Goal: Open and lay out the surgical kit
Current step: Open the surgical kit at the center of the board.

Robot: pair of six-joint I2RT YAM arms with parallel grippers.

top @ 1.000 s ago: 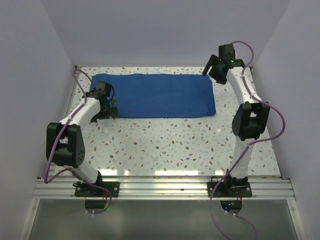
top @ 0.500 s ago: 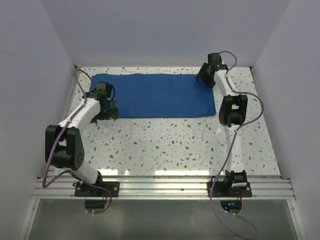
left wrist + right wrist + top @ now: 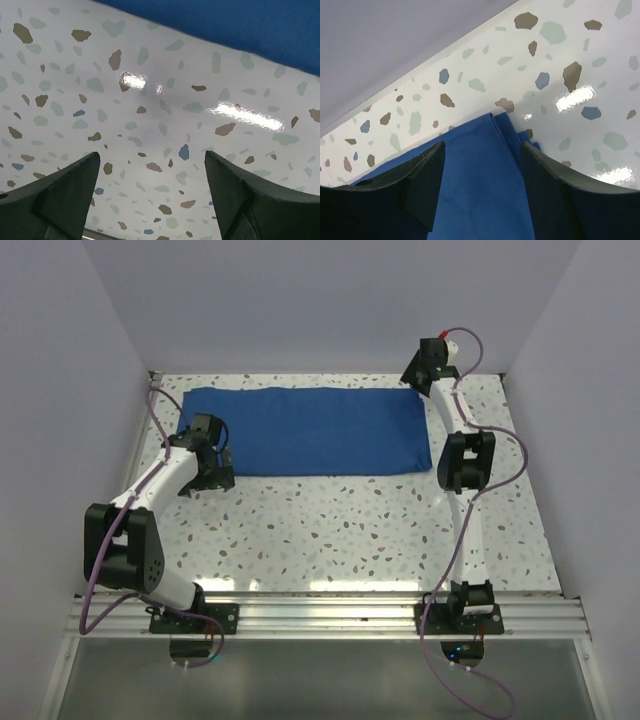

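**Top view.** The folded blue wrap (image 3: pixel 305 430) is laid flat across the upper middle of the speckled table (image 3: pixel 330 530). The left arm is bent low at centre left, with the left gripper (image 3: pixel 212 472) set by the wrap's lower left corner. The right arm is stretched to the upper right, with the right gripper (image 3: pixel 420 372) poised over the wrap's upper right corner.

**Left wrist view.** The fingers (image 3: pixel 60 195) are spread wide over bare table. The wrap is seen along the top edge.

**Right wrist view.** The fingers (image 3: pixel 425 185) are parted moderately. The wrap's layered corner is framed between them, unpinched.
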